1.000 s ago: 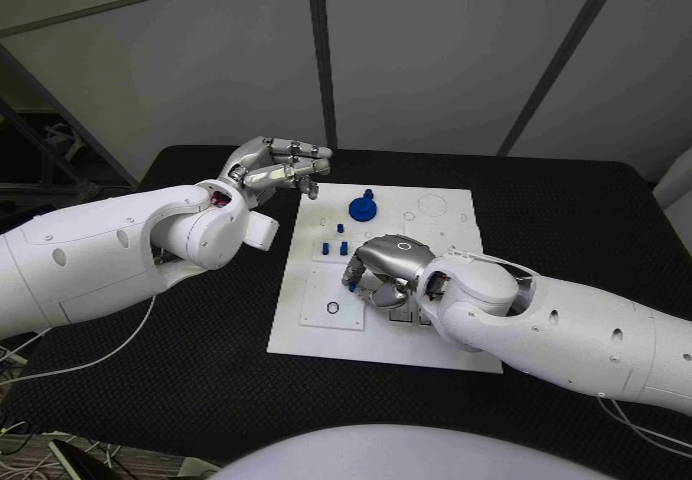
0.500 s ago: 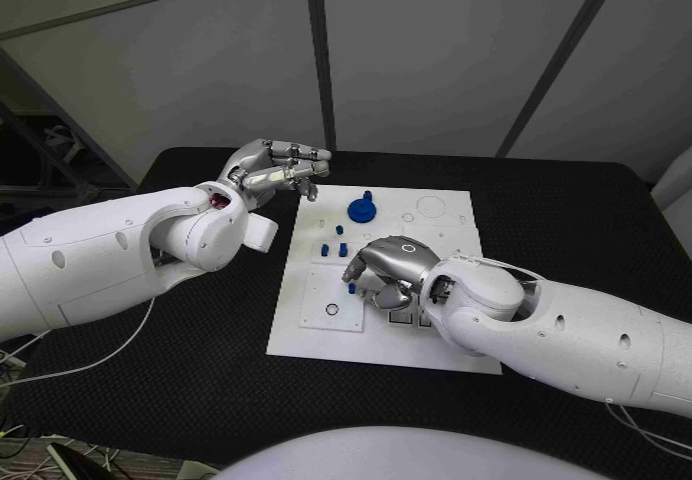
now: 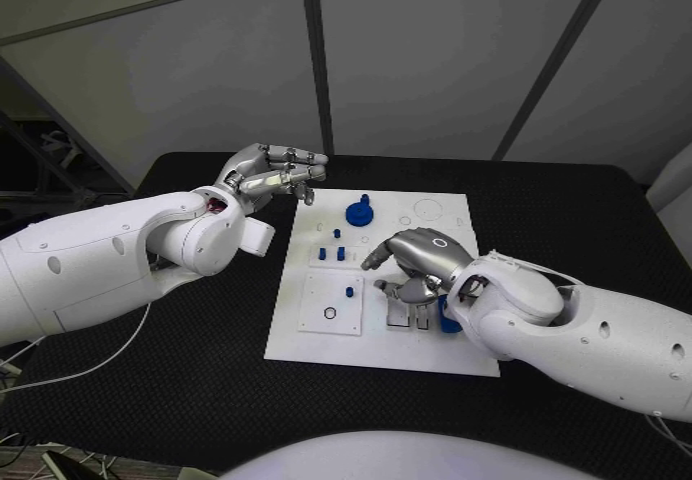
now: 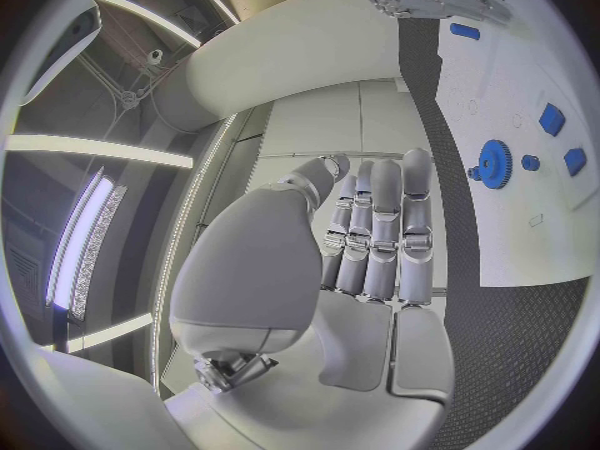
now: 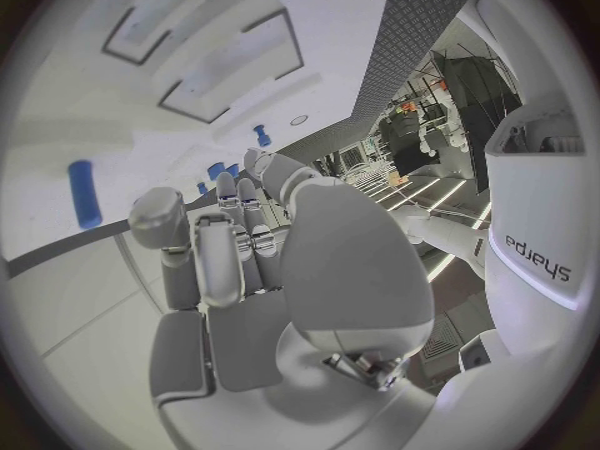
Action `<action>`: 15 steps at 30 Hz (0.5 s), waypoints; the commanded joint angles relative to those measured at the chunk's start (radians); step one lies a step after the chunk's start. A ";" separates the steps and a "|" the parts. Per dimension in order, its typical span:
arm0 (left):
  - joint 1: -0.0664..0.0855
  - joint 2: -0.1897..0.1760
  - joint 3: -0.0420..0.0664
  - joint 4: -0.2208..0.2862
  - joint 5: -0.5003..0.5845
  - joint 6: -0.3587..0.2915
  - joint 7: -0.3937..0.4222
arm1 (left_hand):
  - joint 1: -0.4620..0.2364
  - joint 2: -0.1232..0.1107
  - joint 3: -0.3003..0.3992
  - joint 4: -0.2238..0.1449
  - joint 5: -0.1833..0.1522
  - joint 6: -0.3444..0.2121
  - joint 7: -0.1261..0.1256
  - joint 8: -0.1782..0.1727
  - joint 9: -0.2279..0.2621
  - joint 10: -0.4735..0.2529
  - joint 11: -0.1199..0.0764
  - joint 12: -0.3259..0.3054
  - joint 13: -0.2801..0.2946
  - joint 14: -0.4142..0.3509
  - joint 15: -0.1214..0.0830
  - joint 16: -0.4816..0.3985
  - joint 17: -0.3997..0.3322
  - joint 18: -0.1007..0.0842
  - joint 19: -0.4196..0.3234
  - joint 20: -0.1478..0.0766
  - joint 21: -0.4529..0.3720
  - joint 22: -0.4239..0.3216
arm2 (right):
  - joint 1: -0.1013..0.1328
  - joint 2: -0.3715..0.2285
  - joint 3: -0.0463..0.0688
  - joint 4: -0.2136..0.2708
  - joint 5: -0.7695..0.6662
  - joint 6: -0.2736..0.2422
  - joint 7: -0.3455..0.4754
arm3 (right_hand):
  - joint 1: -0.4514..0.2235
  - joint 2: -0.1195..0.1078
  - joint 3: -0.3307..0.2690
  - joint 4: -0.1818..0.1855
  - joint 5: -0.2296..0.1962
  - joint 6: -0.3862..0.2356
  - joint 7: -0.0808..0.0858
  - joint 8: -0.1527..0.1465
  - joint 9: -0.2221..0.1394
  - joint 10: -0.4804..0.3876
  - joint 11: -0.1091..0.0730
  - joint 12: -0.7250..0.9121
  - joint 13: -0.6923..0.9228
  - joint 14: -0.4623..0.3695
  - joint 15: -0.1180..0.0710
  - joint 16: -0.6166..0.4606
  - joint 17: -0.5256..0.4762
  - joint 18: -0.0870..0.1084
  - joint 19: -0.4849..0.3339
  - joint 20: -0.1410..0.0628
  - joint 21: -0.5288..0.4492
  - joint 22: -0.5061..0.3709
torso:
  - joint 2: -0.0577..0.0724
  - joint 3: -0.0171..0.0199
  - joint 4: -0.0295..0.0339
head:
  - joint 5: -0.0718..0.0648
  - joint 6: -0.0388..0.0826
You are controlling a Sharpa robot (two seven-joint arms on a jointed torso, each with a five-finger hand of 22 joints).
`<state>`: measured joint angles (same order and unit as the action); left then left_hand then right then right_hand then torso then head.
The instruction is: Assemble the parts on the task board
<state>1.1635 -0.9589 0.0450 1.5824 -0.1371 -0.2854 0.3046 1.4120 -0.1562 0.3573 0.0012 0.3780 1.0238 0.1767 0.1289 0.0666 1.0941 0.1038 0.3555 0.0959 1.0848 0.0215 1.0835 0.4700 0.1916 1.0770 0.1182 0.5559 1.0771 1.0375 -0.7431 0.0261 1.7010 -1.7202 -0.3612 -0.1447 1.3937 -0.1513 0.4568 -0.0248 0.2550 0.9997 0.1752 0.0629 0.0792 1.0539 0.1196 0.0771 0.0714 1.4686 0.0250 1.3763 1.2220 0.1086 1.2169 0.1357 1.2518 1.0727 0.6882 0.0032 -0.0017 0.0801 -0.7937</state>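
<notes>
Right hand [image 3: 418, 262] sits over the middle of the task board [image 3: 378, 345], fingers curled down toward the plate, nothing visibly in them — reads as part open and empty, though the fingertips are partly hidden from the head camera

Loose blue peg [image 3: 349, 292] stands upright on the board at roughly 8 o'clock from the right hand, just beside its fingertips, not touching. Long axis runs about 12–6 in the head view. Right wrist view shows the same peg [image 5: 83, 194] off to the side of the fingers, clear of them

Three more small blue pegs [image 3: 330, 251] stand further up the board, at about 10 o'clock from the right hand. Blue gear [image 3: 361, 210] is at 11 o'clock, near the board's far edge; a blue piece [image 3: 449, 322] also shows at the right hand's wrist side

Left hand [image 3: 270, 172] hovers off the board's far-left corner above the tabletop [image 3: 173, 380], fingers curled in, holding nothing. It's well apart from the loose peg

Judgement: right hand is the nearer one by far; next grasp needs a shift to the right, toward the other blue piece, fingers closing across its short axis
</notes>
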 commanded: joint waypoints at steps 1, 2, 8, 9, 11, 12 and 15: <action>0.001 -0.001 0.000 0.000 0.001 0.014 -0.001 | -0.003 0.005 -0.005 -0.001 -0.005 -0.003 0.002 -0.004 -0.001 -0.008 0.000 0.003 0.001 -0.001 0.005 -0.007 -0.001 -0.010 -0.002 0.005 -0.003 -0.001 | 0.007 -0.028 0.026 0.006 0.028 0.001 -0.016 | -0.003 -0.006 -0.007 0.000 0.000 -0.004 -0.003 0.003 -0.001 -0.008 -0.001 0.005 0.000 0.035 0.007 -0.002 -0.001 0.006 -0.008 0.000 -0.004 0.000 | 0.001 -0.0008 -0.0009 | -0.008 0.007; 0.001 -0.001 0.000 0.000 0.001 0.014 -0.001 | -0.003 0.005 -0.005 -0.001 -0.005 -0.003 0.002 -0.004 -0.001 -0.008 0.000 0.003 0.001 -0.001 0.005 -0.007 -0.001 -0.010 -0.002 0.005 -0.003 -0.001 | 0.009 -0.034 0.032 0.004 0.030 0.009 -0.019 | -0.005 -0.008 -0.010 0.001 -0.002 -0.006 -0.005 0.003 -0.002 -0.012 -0.001 0.005 -0.001 0.035 0.007 -0.003 -0.003 0.007 -0.009 0.000 -0.006 -0.003 | 0.000 -0.0009 -0.0014 | -0.009 0.009; 0.001 0.001 0.000 -0.002 0.001 0.016 -0.002 | -0.003 0.005 -0.005 -0.001 -0.005 -0.003 0.002 -0.004 -0.001 -0.008 0.000 0.003 0.001 -0.001 0.005 -0.007 -0.001 -0.010 -0.002 0.005 -0.003 -0.001 | 0.029 -0.082 0.061 -0.018 0.022 0.087 -0.043 | -0.015 -0.021 -0.040 0.007 -0.007 -0.023 -0.021 0.001 -0.006 -0.041 -0.001 0.012 -0.004 0.031 0.007 -0.007 -0.013 0.008 -0.016 0.001 -0.017 -0.015 | 0.001 -0.0001 0.0007 | -0.016 0.013; 0.001 0.001 0.000 -0.002 0.001 0.016 -0.002 | -0.003 0.005 -0.005 -0.001 -0.005 -0.003 0.002 -0.004 -0.001 -0.008 0.000 0.003 0.001 -0.001 0.005 -0.007 -0.001 -0.010 -0.002 0.005 -0.003 -0.001 | 0.030 -0.087 0.063 -0.022 0.019 0.097 -0.047 | -0.016 -0.022 -0.045 0.008 -0.007 -0.024 -0.023 0.002 -0.006 -0.044 -0.001 0.014 -0.004 0.031 0.008 -0.008 -0.015 0.009 -0.017 0.002 -0.019 -0.017 | 0.001 0.0000 0.0011 | -0.016 0.014; 0.001 0.002 0.000 -0.003 0.001 0.017 -0.003 | -0.003 0.005 -0.005 -0.001 -0.005 -0.003 0.002 -0.004 -0.001 -0.008 0.000 0.003 0.001 -0.001 0.005 -0.007 -0.001 -0.010 -0.002 0.005 -0.003 -0.001 | 0.033 -0.094 0.066 -0.029 0.013 0.116 -0.053 | -0.017 -0.023 -0.052 0.009 -0.007 -0.024 -0.026 0.002 -0.006 -0.049 0.000 0.017 -0.004 0.030 0.008 -0.008 -0.017 0.009 -0.018 0.002 -0.021 -0.019 | 0.001 -0.0001 0.0012 | -0.017 0.014; 0.001 0.002 0.000 -0.003 0.001 0.017 -0.003 | -0.003 0.005 -0.005 -0.001 -0.005 -0.003 0.002 -0.004 -0.001 -0.008 0.000 0.003 0.001 -0.001 0.005 -0.007 -0.001 -0.010 -0.002 0.005 -0.003 -0.001 | 0.034 -0.096 0.066 -0.031 0.011 0.125 -0.056 | -0.016 -0.023 -0.056 0.010 -0.008 -0.024 -0.027 0.003 -0.006 -0.051 0.000 0.018 -0.004 0.030 0.008 -0.008 -0.017 0.009 -0.018 0.002 -0.022 -0.020 | 0.001 -0.0003 0.0013 | -0.017 0.015; 0.001 0.003 0.000 -0.004 0.001 0.018 -0.003 | -0.003 0.005 -0.005 -0.001 -0.005 -0.003 0.002 -0.004 -0.001 -0.008 0.000 0.003 0.001 -0.001 0.005 -0.007 -0.001 -0.010 -0.002 0.005 -0.003 -0.001 | 0.035 -0.099 0.068 -0.037 0.006 0.147 -0.063 | -0.016 -0.023 -0.062 0.012 -0.010 -0.025 -0.031 0.003 -0.006 -0.054 0.000 0.021 -0.004 0.030 0.008 -0.008 -0.018 0.009 -0.018 0.002 -0.023 -0.020 | 0.002 -0.0001 0.0022 | -0.019 0.014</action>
<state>1.1634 -0.9569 0.0443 1.5784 -0.1370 -0.2810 0.3011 1.4120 -0.1562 0.3573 0.0012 0.3780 1.0238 0.1767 0.1289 0.0666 1.0941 0.1038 0.3555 0.0958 1.0848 0.0215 1.0835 0.4701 0.1917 1.0770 0.1182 0.5559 1.0772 1.0707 -0.8421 0.0931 1.6642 -1.7044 -0.2745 -0.1868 1.3805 -0.1645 0.3977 -0.0127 0.2496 0.9739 0.1493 0.0629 0.0739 1.0054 0.1178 0.0930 0.0688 1.4649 0.0287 1.3707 1.2056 0.1085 1.2059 0.1390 1.2335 1.0532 0.6892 0.0027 -0.0012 0.0620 -0.7793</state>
